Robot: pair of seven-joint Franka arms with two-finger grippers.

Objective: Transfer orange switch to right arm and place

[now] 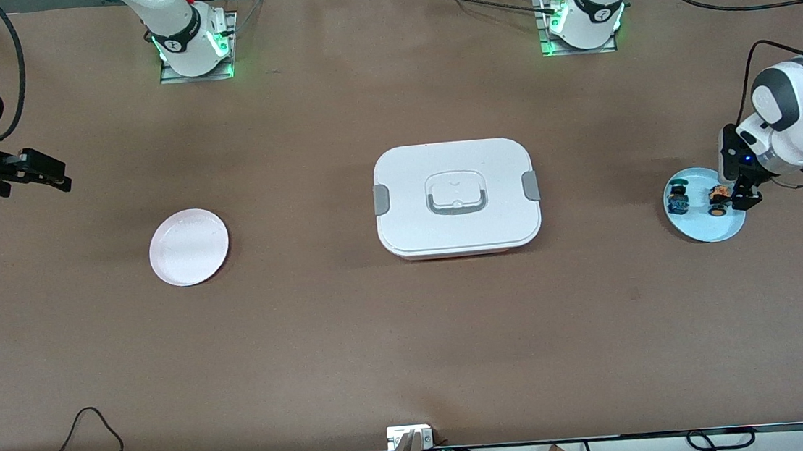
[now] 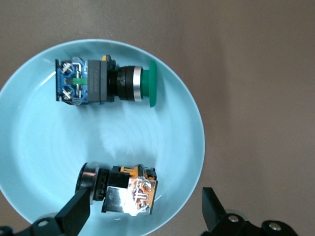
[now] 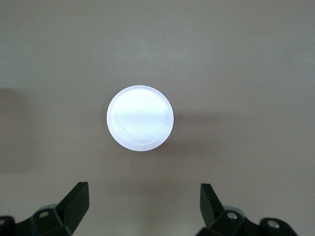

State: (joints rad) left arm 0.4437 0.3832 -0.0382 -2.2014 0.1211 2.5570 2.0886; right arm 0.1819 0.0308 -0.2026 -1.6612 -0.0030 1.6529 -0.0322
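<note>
The orange switch (image 2: pixel 120 189) lies on its side on a light blue plate (image 2: pixel 44 147) at the left arm's end of the table; its black cap end and orange-tan block show. My left gripper (image 2: pixel 142 212) hangs low over it, open, with the switch between the fingers and its cap end close to one finger (image 2: pixel 74 212). From the front, the left gripper (image 1: pixel 739 197) covers part of the switch (image 1: pixel 717 199) on that plate (image 1: pixel 707 228). My right gripper (image 1: pixel 48 175) waits open in the air at the right arm's end, holding nothing (image 3: pixel 142 204).
A second switch with a green cap and blue block (image 2: pixel 103 81) lies on the same blue plate (image 1: pixel 678 199). A pale pink plate (image 1: pixel 189 246) (image 3: pixel 140 118) sits toward the right arm's end. A white lidded box (image 1: pixel 456 197) stands mid-table.
</note>
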